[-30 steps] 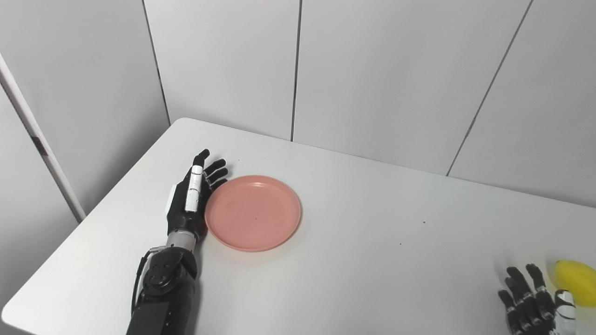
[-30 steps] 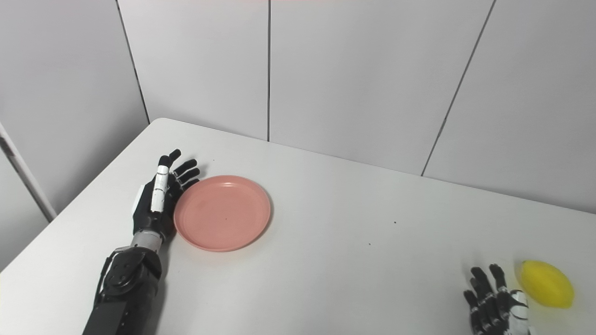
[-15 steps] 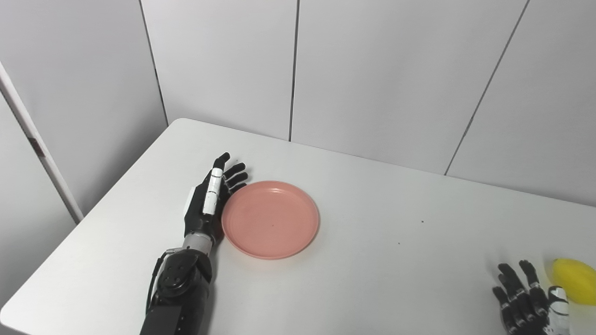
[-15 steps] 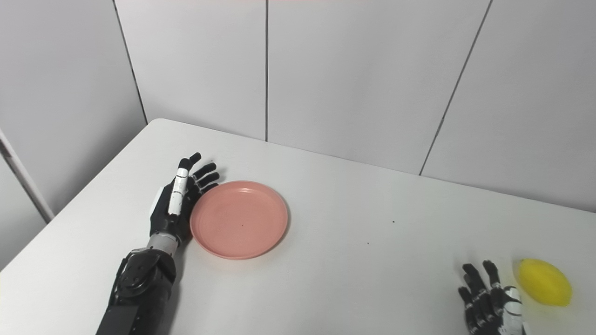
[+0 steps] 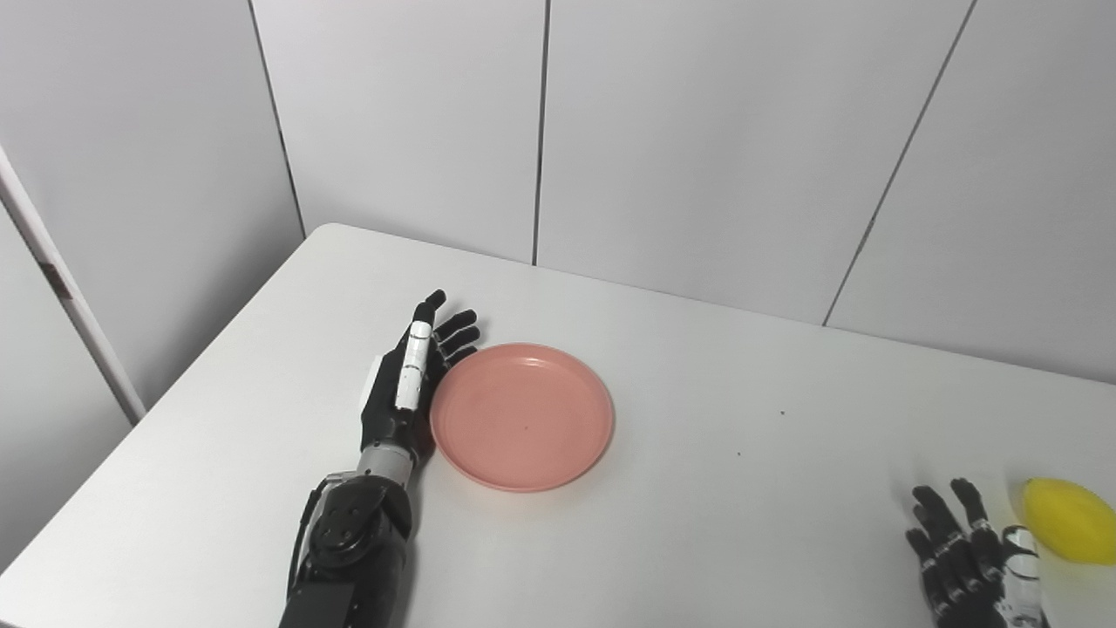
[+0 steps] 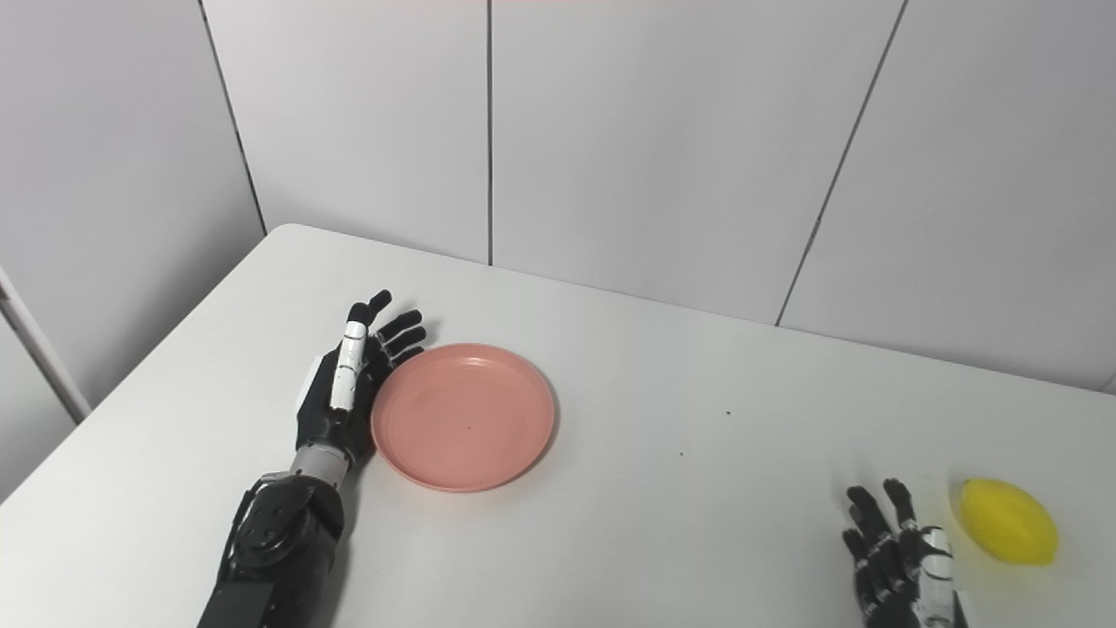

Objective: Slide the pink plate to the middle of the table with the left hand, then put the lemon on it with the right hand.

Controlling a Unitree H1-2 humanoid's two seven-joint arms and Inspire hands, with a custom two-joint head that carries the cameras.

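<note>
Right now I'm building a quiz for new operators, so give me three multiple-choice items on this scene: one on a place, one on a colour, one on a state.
1. Where does the lemon lie?
A. On the plate
B. On the table, just right of the right hand
C. In the left hand

2. What colour is the plate?
A. Pink
B. Blue
C. Green

3. How is the left hand set?
A. Fist closed on the plate
B. Raised high above the table
C. Open, fingers straight, its side at the plate's left rim

Answers: 1 B, the lemon rests on the white table beside the right hand, far from the plate. 2 A, the plate is plainly pink. 3 C, the fingers are spread and grip nothing.
</note>
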